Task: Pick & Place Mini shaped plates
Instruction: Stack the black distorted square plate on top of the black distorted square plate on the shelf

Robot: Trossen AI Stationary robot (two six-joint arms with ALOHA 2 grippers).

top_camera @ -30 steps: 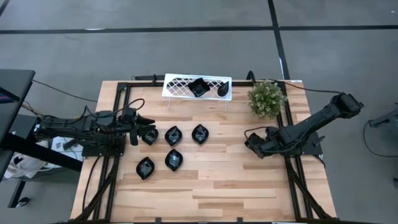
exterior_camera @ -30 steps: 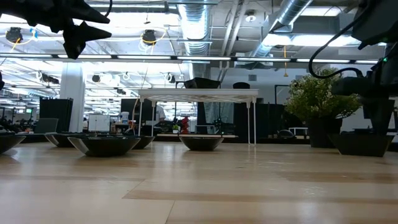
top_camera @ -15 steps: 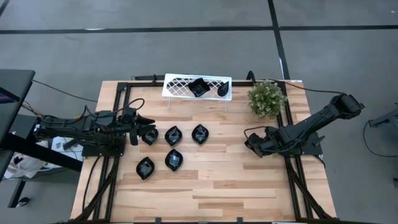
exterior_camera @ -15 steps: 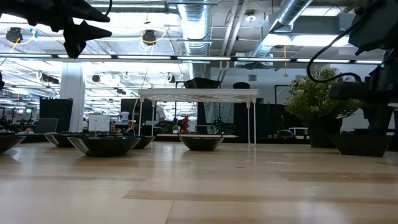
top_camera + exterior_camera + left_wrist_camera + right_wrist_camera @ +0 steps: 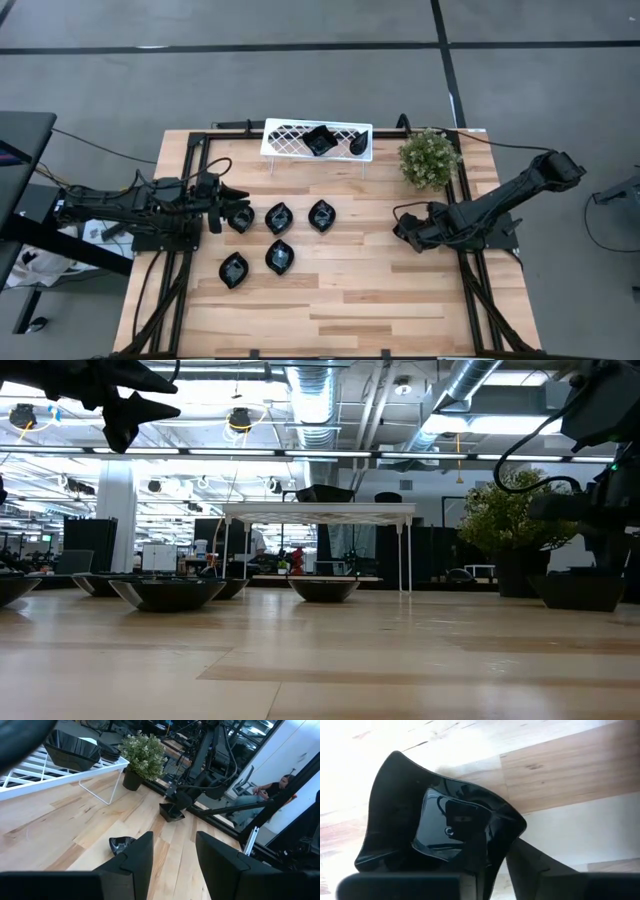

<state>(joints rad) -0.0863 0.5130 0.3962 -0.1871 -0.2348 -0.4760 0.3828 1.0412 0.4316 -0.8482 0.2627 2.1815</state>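
Five glossy black leaf-shaped mini plates (image 5: 279, 217) rest flat on the wooden table's left half. Two more black plates (image 5: 318, 140) sit on the white lattice rack (image 5: 290, 138) at the far edge. A square black plate (image 5: 435, 820) lies on the table's right side (image 5: 405, 235), under my right gripper (image 5: 502, 855), which is shut on its rim. My left gripper (image 5: 172, 860) hangs open above the leftmost leaf plate (image 5: 240, 218), holding nothing. My right gripper takes the square plate by its rim at one raised corner (image 5: 512, 827). One finger (image 5: 480, 855) is inside the dish and the other finger (image 5: 535, 865) outside. The fingers come steeply from above. The plate's base sits on the table (image 5: 583, 592).
A small green plant (image 5: 428, 158) in a dark pot stands at the far right, close behind my right arm. The rack's thin wire legs (image 5: 400, 555) stand at the far middle. Most of the table's near half is bare wood (image 5: 330, 310). A person (image 5: 280, 787) sits beyond the table's right side.
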